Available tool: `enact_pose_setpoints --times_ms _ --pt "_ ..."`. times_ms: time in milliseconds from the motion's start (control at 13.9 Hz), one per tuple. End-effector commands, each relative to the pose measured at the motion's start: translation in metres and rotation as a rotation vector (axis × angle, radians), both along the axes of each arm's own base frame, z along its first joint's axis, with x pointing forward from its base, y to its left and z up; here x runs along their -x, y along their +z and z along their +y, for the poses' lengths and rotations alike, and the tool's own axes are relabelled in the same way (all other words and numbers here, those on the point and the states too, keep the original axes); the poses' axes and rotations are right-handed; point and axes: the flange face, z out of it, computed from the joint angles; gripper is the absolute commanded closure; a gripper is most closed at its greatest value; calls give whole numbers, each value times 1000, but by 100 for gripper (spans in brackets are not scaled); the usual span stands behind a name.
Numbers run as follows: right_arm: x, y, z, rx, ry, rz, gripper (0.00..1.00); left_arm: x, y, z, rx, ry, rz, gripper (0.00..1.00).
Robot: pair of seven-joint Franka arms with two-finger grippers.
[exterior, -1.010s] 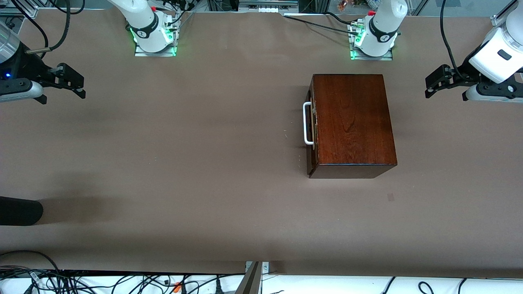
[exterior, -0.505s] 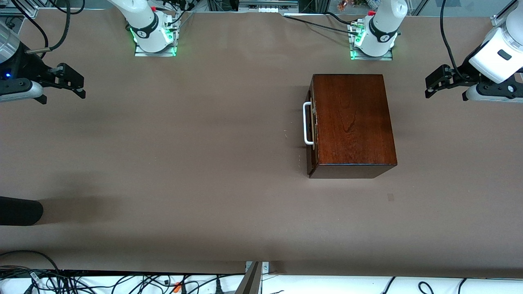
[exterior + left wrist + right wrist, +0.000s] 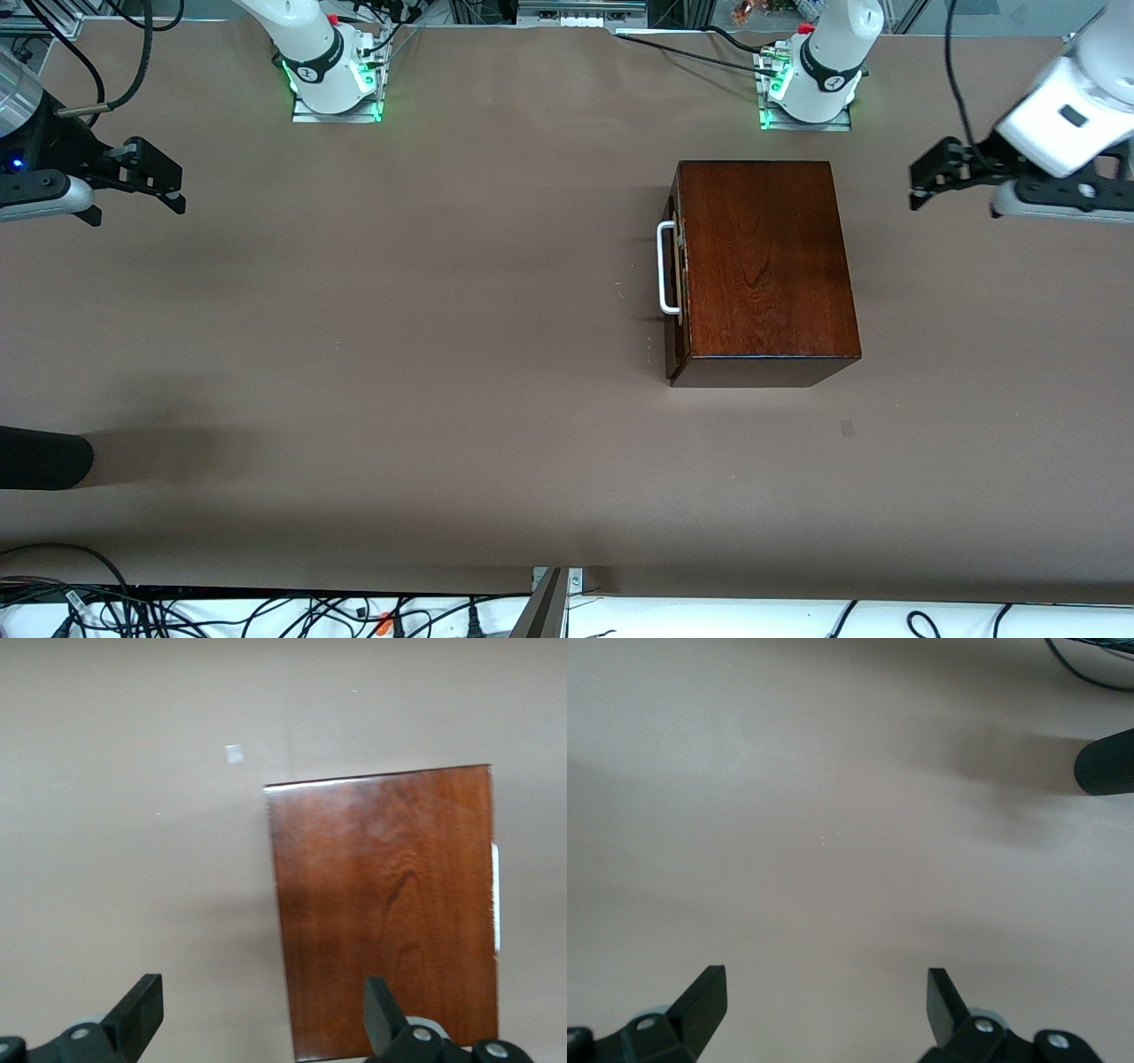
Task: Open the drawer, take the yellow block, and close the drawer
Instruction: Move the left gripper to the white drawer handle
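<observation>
The glossy dark mahogany box point(image 3: 764, 266) stands on the table toward the left arm's end; it also shows in the left wrist view point(image 3: 390, 904). Its drawer is shut, with only the front edge and the white U-shaped handle point(image 3: 666, 268) showing; the handle also shows in the left wrist view point(image 3: 495, 895). The yellow block is hidden. My left gripper point(image 3: 926, 182) is open and empty, up in the air at the left arm's end of the table beside the box. My right gripper point(image 3: 164, 182) is open and empty over the right arm's end, where the arm waits.
A black rounded object point(image 3: 40, 458) pokes in at the table's edge at the right arm's end, nearer the front camera; it also shows in the right wrist view point(image 3: 1106, 766). A small grey patch point(image 3: 848, 428) lies on the table near the box. Cables run along the front edge.
My left gripper has shifted slightly toward the box. The right arm and the box have not moved.
</observation>
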Motion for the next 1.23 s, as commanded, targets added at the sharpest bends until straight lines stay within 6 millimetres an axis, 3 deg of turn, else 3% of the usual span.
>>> enact_pose_setpoints --times_ms 0,433,577,794,1155 --pt "0 2 -1 7 -12 0 0 16 -2 -76 5 19 11 0" --pt "0 2 -2 8 -12 0 0 59 -29 -262 -31 93 15 0" --pt "0 2 -2 8 -12 0 0 83 -54 -312 -83 90 12 0" --pt "0 2 -1 8 -10 0 0 93 -90 -348 -146 58 10 0" --pt "0 2 -2 8 -12 0 0 76 -150 -366 -206 42 -19 0"
